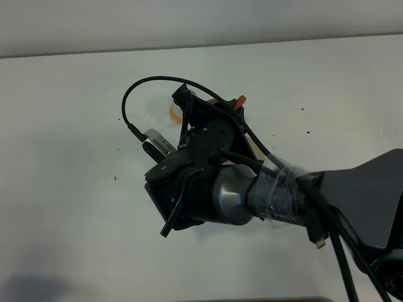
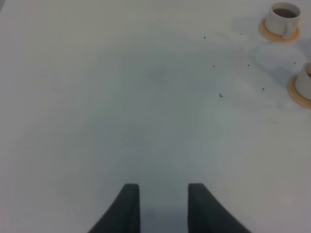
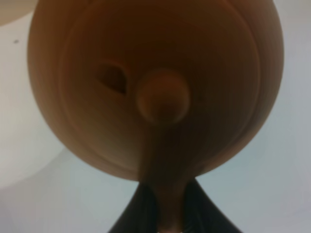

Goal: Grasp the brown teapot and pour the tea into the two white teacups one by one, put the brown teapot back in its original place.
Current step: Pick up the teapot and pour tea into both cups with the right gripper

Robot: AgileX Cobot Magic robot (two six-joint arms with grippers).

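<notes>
The brown teapot (image 3: 155,87) fills the right wrist view, seen from above with its lid knob (image 3: 163,97) in the middle. My right gripper (image 3: 167,213) is shut on its stubby handle. In the high view the right arm (image 1: 214,182) reaches over the table's middle and hides the teapot. Two white teacups on orange saucers show in the left wrist view: one holds dark tea (image 2: 283,17), the other (image 2: 306,82) is cut off by the frame edge. My left gripper (image 2: 164,208) is open and empty over bare table. A beige disc edge (image 3: 12,9) shows beside the teapot.
The white table (image 1: 63,126) carries a few small dark specks. An orange saucer rim (image 1: 175,113) peeks out from under the right arm in the high view. Black cables loop over the right wrist (image 1: 135,94).
</notes>
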